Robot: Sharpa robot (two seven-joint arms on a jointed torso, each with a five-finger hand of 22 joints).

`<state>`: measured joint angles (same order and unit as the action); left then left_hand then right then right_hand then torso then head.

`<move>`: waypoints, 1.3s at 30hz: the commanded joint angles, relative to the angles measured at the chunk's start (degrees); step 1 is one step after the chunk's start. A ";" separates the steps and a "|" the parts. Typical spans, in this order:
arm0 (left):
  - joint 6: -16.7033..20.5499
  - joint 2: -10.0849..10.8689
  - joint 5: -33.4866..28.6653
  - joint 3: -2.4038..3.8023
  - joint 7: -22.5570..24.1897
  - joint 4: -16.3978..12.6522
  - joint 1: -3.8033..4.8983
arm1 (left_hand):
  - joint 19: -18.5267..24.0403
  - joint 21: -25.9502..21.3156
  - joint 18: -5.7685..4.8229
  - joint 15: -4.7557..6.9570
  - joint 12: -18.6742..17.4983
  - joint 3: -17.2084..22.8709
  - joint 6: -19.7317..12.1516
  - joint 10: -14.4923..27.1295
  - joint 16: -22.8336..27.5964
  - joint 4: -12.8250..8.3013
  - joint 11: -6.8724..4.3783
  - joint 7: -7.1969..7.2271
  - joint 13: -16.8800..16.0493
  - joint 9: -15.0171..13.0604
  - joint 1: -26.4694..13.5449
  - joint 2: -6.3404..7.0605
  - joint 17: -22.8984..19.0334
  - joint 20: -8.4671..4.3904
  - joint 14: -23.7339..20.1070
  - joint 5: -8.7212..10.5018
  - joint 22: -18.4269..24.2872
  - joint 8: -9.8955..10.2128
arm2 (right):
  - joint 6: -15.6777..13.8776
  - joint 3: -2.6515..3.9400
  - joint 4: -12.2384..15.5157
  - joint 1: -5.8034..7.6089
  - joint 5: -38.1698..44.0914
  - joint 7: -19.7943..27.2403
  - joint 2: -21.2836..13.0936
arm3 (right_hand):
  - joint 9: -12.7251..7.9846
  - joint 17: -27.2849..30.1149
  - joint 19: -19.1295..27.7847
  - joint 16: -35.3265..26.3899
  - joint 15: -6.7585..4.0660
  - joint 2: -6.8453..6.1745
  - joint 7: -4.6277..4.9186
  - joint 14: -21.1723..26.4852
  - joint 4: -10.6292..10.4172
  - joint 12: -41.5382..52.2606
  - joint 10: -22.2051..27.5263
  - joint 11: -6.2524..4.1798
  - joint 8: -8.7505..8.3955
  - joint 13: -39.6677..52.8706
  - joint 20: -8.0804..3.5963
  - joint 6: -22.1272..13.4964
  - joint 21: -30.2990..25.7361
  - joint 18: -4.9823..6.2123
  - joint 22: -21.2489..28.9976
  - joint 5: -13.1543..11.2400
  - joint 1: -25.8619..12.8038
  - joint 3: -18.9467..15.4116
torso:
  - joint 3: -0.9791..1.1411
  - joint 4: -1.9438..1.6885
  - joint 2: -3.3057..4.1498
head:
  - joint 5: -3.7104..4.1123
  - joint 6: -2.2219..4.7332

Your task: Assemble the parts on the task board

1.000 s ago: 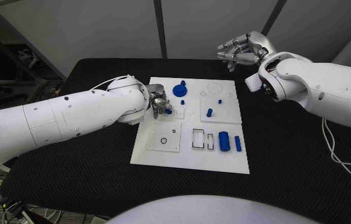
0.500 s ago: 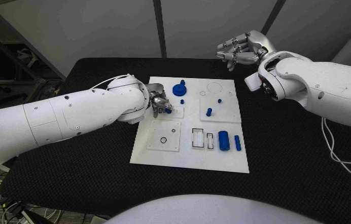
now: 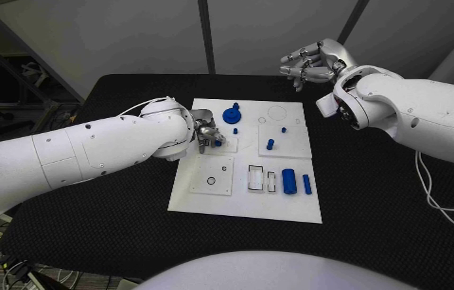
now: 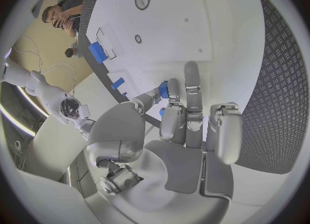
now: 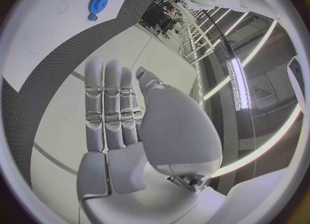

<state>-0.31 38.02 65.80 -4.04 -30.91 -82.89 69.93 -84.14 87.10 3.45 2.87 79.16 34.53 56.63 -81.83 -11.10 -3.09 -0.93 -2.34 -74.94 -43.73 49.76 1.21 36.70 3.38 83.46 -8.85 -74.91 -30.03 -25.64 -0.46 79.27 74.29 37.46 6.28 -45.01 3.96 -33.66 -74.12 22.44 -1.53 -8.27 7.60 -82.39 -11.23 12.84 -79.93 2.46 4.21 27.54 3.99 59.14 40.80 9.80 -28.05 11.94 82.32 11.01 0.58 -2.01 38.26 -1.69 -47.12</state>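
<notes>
My left robot hand [image 3: 206, 136] sits low over the left part of the flat white plastic task board [image 3: 244, 208], and in the left wrist view its fingertips [image 4: 165, 91] pinch a small blue plastic peg [image 4: 163, 89] between thumb and finger. I judge this to be the placing step for that piece: it is in my grip, just above the small raised white square tile [image 3: 227, 140] at the board's left, not yet seated in anything I can make out.

My right robot hand [image 3: 308, 63] hangs off the board, over the far right of the black textured table [image 3: 113, 224], fingers loosely curled and apart with nothing in them (it has no part in this step).

The other parts lie well apart from my grip: a round blue toothed gear [image 3: 233, 115] at the far side, two short blue pins [image 3: 271, 145] on the right tile, and a fat blue cylinder [image 3: 289, 182] with a slimmer blue bar [image 3: 306, 184] at the near right.

Next I probably need to line the peg upright over its hole and lower it straight; I cannot see the hole under my fingers.
</notes>
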 commanded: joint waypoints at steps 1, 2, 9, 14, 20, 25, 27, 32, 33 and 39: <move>-0.90 -0.11 -0.27 -0.03 -0.23 -0.04 -0.02 | -4.16 0.25 -2.50 0.26 0.18 -0.23 0.39 -0.55 0.37 0.16 -0.12 -0.09 -1.50 -0.09 -0.61 0.01 0.07 -0.41 0.03 0.15 -10.78 -0.28 | 0.35 0.02 0.04 0.11 0.10 0.17 0.00 | -0.03 -0.05 0.49 0.18 -0.14 0.12 0.01 0.42 -0.39 0.34 0.40 -0.20 -0.22 0.05 0.08 -0.29 -0.24 0.02 0.05 0.30 -0.66 0.02 | 0.01 -0.04 0.04 | 0.00 -0.03; -0.87 -0.11 -0.32 -0.03 -0.23 -0.03 -0.02 | -4.17 0.27 -2.51 0.26 0.19 -0.30 0.44 -0.55 0.38 0.26 -0.14 -0.07 -1.51 -0.10 -0.72 -0.03 0.08 -0.41 0.04 0.14 -10.83 -0.31 | 0.35 0.02 0.03 0.11 0.10 0.17 0.01 | -0.03 -0.06 0.51 0.18 -0.14 0.13 0.02 0.43 -0.41 0.34 0.41 -0.20 -0.22 0.07 0.09 -0.29 -0.25 0.02 0.05 0.33 -0.68 0.01 | -0.01 -0.04 0.02 | 0.00 -0.04; -0.64 -0.17 -0.45 -0.03 -0.21 0.29 -0.02 | -4.16 0.24 -2.50 0.29 0.20 -0.56 0.54 -0.57 0.40 0.68 -0.17 -0.03 -1.53 -0.09 -1.16 -0.19 0.12 -0.42 0.05 0.12 -10.79 -0.36 | 0.32 0.02 -0.02 0.11 0.10 0.18 0.07 | -0.03 -0.08 0.53 0.17 -0.14 0.14 0.02 0.44 -0.43 0.34 0.42 -0.19 -0.22 0.09 0.09 -0.30 -0.26 0.02 0.06 0.36 -0.69 0.00 | -0.01 -0.03 -0.02 | -0.01 -0.02; -0.53 -0.23 -0.48 -0.03 -0.21 0.68 -0.01 | -4.18 0.28 -2.51 0.29 0.18 -1.02 0.58 -0.57 0.43 1.07 -0.17 -0.03 -1.54 -0.09 -1.73 -0.06 0.17 -0.44 0.06 0.16 -10.85 -0.40 | 0.30 0.02 -0.04 0.11 0.10 0.19 0.07 | -0.03 -0.14 0.61 0.13 -0.13 0.17 0.03 0.48 -0.52 0.33 0.48 -0.18 -0.22 0.18 0.11 -0.33 -0.28 0.04 0.08 0.47 -0.77 -0.05 | -0.04 -0.01 -0.01 | 0.03 -0.02; -0.57 -0.17 -0.48 -0.03 -0.21 0.77 -0.01 | -4.21 0.31 -2.53 0.28 0.22 -3.30 0.82 -0.62 0.52 2.30 -0.14 -0.06 -1.63 -0.07 -3.45 0.68 0.30 -0.43 0.09 0.25 -10.94 -0.55 | 0.30 0.02 -0.06 0.11 0.08 0.19 0.04 | -0.04 -0.27 1.03 0.01 -0.08 0.13 0.05 0.62 -0.69 0.26 0.67 -0.13 -0.24 0.35 0.15 -0.46 -1.00 0.19 0.95 0.61 -0.92 -0.19 | -0.02 -0.03 -0.01 | 0.09 -0.02; -0.60 0.09 -0.48 -0.02 -0.21 0.55 0.01 | -4.24 0.36 -2.55 0.25 0.26 -6.45 1.01 -0.65 0.62 3.59 -0.08 -0.13 -1.73 -0.03 -4.87 1.49 0.43 -0.43 0.12 0.34 -11.05 -0.64 | 0.35 0.02 -0.09 0.10 0.07 0.20 0.05 | -0.04 -0.33 1.29 -0.09 -0.04 0.12 0.07 0.74 -0.78 0.19 0.83 -0.10 -0.26 0.43 0.19 -0.55 -1.41 0.27 1.44 0.67 -0.97 -0.25 | -0.04 -0.03 -0.03 | 0.06 -0.05; -0.61 0.32 -0.48 -0.01 -0.20 0.35 0.02 | -4.25 0.37 -2.55 0.25 0.25 -7.59 1.03 -0.65 0.65 3.98 -0.06 -0.13 -1.75 -0.01 -5.22 1.78 0.47 -0.42 0.13 0.36 -11.07 -0.66 | 0.38 0.01 -0.12 0.10 0.06 0.19 0.05 | -0.05 -0.36 1.40 -0.13 -0.03 0.12 0.08 0.79 -0.81 0.16 0.88 -0.09 -0.26 0.46 0.20 -0.59 -1.60 0.30 1.66 0.68 -0.99 -0.28 | -0.05 -0.05 -0.02 | 0.08 -0.04; -0.92 1.09 -0.47 0.06 -0.21 -0.28 0.18 | -4.14 0.19 -2.49 0.26 0.12 -10.59 0.95 -0.55 0.76 4.78 -0.06 -0.14 -1.66 0.04 -5.31 2.09 0.59 -0.43 0.15 0.32 -10.84 -0.66 | 0.43 0.01 -0.26 0.08 0.05 0.22 0.07 | -0.05 -0.42 1.70 -0.25 0.02 0.12 0.12 0.92 -0.90 0.08 1.05 -0.05 -0.28 0.55 0.24 -0.70 -2.06 0.39 2.18 0.75 -1.03 -0.35 | -0.08 -0.05 -0.08 | 0.09 0.00; -1.05 1.23 -0.47 0.11 -0.22 -0.38 0.24 | -4.14 0.19 -2.49 0.24 -0.01 -11.13 0.88 -0.44 0.78 4.93 -0.04 -0.17 -1.51 0.05 -5.38 2.21 0.61 -0.44 0.15 0.34 -10.84 -0.63 | 0.43 0.01 -0.29 0.08 0.05 0.23 0.08 | -0.05 -0.42 1.70 -0.25 0.02 0.12 0.12 0.92 -0.90 0.08 1.05 -0.05 -0.28 0.55 0.24 -0.70 -2.06 0.39 2.18 0.75 -1.03 -0.35 | -0.09 -0.05 -0.09 | 0.08 0.02; -1.75 1.88 -0.47 1.72 -0.27 -0.69 0.62 | -3.92 -0.16 -2.38 0.15 -0.73 -17.22 0.21 0.25 0.95 7.05 0.19 -0.41 -0.74 0.08 -5.69 2.85 0.78 -0.35 0.16 0.43 -10.37 -0.53 | 0.49 0.01 -0.62 0.04 -0.07 0.29 0.25 | -0.06 -0.49 2.13 -0.43 0.09 0.11 0.16 1.10 -1.03 -0.04 1.26 0.02 -0.30 0.66 0.31 -0.86 -2.76 0.52 2.98 0.81 -1.10 -0.46 | -0.03 -0.03 -0.03 | -0.08 0.25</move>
<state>-1.07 39.84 65.41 -2.38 -30.93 -83.40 70.42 -84.13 87.10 3.46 2.87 78.65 17.68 57.21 -81.79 -10.43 3.87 -0.90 -2.58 -74.92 -43.69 44.26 3.84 37.43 3.38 83.45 -8.62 -74.91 -30.44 -25.54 -0.48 78.67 74.25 37.45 6.22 -44.84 3.97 -34.09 -72.46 22.21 -1.34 -8.28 7.80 -81.78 -12.02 12.84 -79.10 2.46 4.21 28.15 4.39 58.60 38.23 9.79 -25.15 12.48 81.87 10.55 0.52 -2.04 38.18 -1.70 -46.94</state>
